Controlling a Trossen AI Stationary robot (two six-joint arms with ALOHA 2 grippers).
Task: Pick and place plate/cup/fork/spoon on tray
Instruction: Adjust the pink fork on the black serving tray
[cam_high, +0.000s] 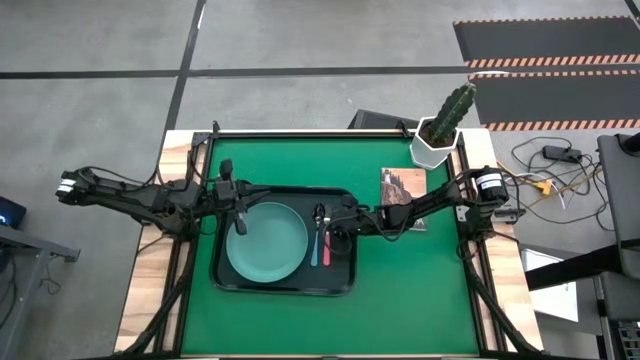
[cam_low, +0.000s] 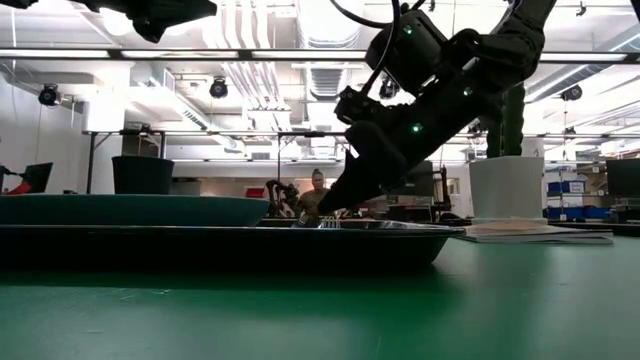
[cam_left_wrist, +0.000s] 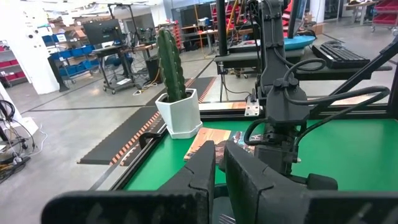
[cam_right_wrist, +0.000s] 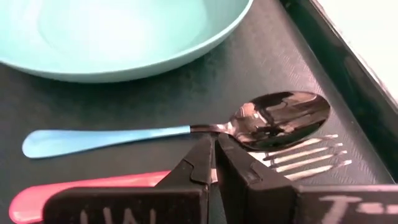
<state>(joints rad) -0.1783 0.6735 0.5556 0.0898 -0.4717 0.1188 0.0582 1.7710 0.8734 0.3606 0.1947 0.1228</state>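
The black tray (cam_high: 345, 282) lies on the green mat. The teal plate (cam_high: 268, 245) rests flat on the tray's left half. The blue-handled spoon (cam_right_wrist: 93, 140) and the pink-handled fork (cam_right_wrist: 74, 190) lie side by side on the tray's right part, both bowl and tines toward the far edge. My right gripper (cam_right_wrist: 214, 149) is down at the fork's neck, its fingers shut. My left gripper (cam_left_wrist: 219, 168) is shut and empty, raised above the plate's far left rim (cam_high: 240, 225). The dark cup is in view behind the plate. My right gripper is shut at the fork's neck (cam_right_wrist: 264, 163), between the pink handle and the tines; the fingers themselves hide the place of contact. The fingers slant down from the table's right side and lie across the fork. The fork's tines (cam_right_wrist: 305, 158) and handle lie on the tray floor.
A cactus in a white pot (cam_high: 440, 135) stands at the far right corner, with a flat booklet (cam_high: 403, 190) beside it next to the tray. The green mat (cam_high: 400, 310) is bare on the near and right sides. A person (cam_low: 318, 185) stands far behind the table.
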